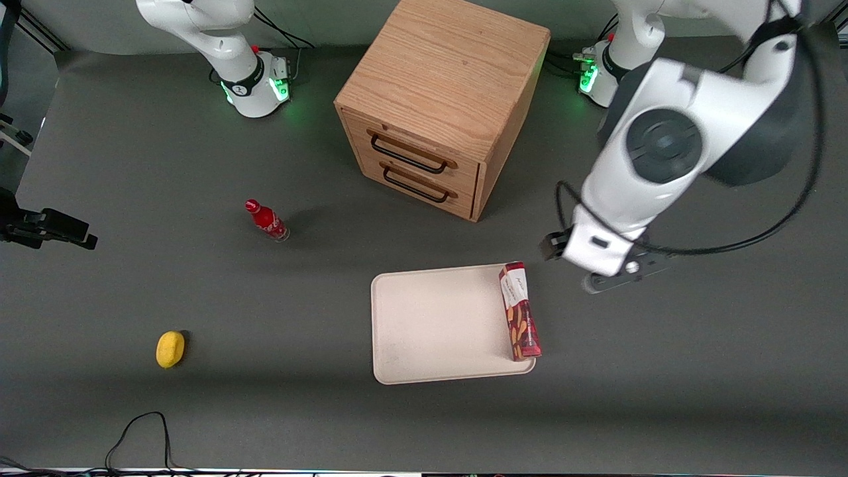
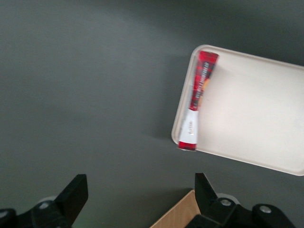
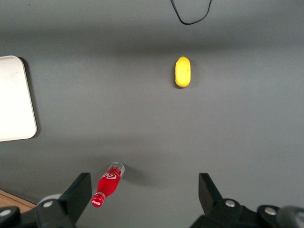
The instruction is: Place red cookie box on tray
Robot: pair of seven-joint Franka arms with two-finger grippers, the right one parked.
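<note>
On the dark surface [image 1: 662, 397] stand one wooden cabinet [image 1: 440, 86] with two drawers, one tray [image 1: 430, 324], one cookie box [image 1: 520, 311], one red bottle [image 1: 267, 220] and one yellow lemon [image 1: 170, 348]. The box lies along the tray's edge nearest the working arm, inside the rim. The fingers [image 2: 76, 192] are spread wide, holding nothing, raised above bare surface beside the tray.

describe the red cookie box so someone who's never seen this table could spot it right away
Start at the wooden drawer cabinet; nearer the camera lies a cream tray. The red cookie box lies along the tray's edge nearest the open gripper, which hangs above the table. It is long, slim and flat, unlike the small upright red bottle.
</note>
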